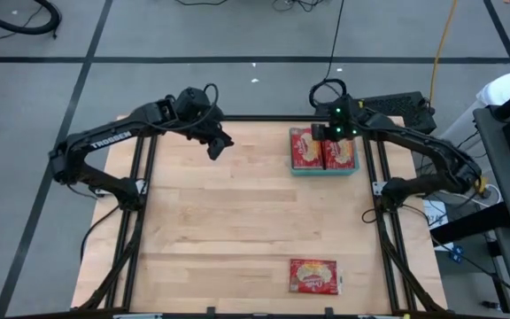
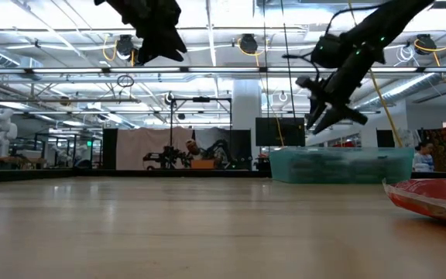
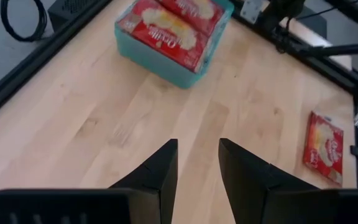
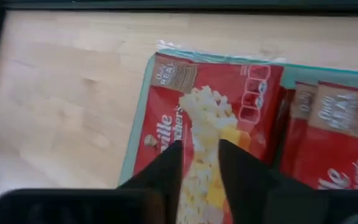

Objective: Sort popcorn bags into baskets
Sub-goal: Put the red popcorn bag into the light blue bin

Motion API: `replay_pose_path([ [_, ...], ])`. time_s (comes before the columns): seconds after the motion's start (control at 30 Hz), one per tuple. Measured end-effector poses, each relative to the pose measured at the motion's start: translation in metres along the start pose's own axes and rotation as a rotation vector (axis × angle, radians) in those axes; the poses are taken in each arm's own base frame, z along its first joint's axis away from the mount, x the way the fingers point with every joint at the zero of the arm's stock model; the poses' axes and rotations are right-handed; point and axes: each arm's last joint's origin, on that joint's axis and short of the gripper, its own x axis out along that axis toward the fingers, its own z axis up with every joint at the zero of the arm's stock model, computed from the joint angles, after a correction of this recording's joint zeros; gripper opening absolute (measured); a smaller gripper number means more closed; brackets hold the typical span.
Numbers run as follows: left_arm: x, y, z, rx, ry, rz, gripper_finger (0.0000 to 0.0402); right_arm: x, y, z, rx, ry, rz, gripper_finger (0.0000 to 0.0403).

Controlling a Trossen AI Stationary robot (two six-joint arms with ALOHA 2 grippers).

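The left pincer (image 1: 217,146) hangs above the far left part of the tabletop (image 1: 220,230), clear of the wood and well apart from every bag. In the left wrist view its two fingers (image 3: 160,174) stand slightly apart with bare wood showing between them; nothing is held.

One basket (image 1: 324,170) sits on the far right part of the tabletop, near the far edge. It is teal with low walls. Two bags are visible on top in it, lying flat side by side, picture face up: bag A (image 1: 305,149) on the left half, bag B (image 1: 340,152) on the right half. The edge of another shows under bag B; whether more lie beneath them cannot be told.

The right pincer (image 1: 330,133) hangs over the far edge of the basket, above the bags. The low view shows it raised above the basket rim (image 2: 339,153), not touching it. In the right wrist view its fingers (image 4: 166,171) are a narrow gap apart over bag A (image 4: 216,118), gripping nothing.

One loose bag (image 1: 313,276) lies flat on the near right part of the tabletop, face up, well apart from the basket and from both pincers.

Visible count: four bags, one basket, two pincers.
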Motion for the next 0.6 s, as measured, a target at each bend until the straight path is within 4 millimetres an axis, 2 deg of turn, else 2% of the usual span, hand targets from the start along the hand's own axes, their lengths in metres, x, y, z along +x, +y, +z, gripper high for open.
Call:
replay_pose_path([
  [0.2, 0.006, 0.003, 0.0, -0.003, 0.018, 0.004, 0.012, 0.029, -0.004, 0.0, 0.038, 0.06, -0.022, 0.0011],
  [0.33, 0.007, 0.002, 0.0, 0.0, 0.015, 0.0, 0.012, 0.031, 0.0, 0.002, 0.07, 0.048, 0.011, 0.001],
  [0.43, 0.01, 0.003, 0.0, -0.002, 0.027, 0.004, 0.012, 0.015, 0.007, 0.003, 0.109, 0.03, 0.097, 0.0014],
  [0.6, 0.009, 0.002, -0.001, 0.034, 0.029, -0.002, 0.012, -0.035, 0.03, -0.005, 0.079, 0.053, 0.182, 0.0003],
])
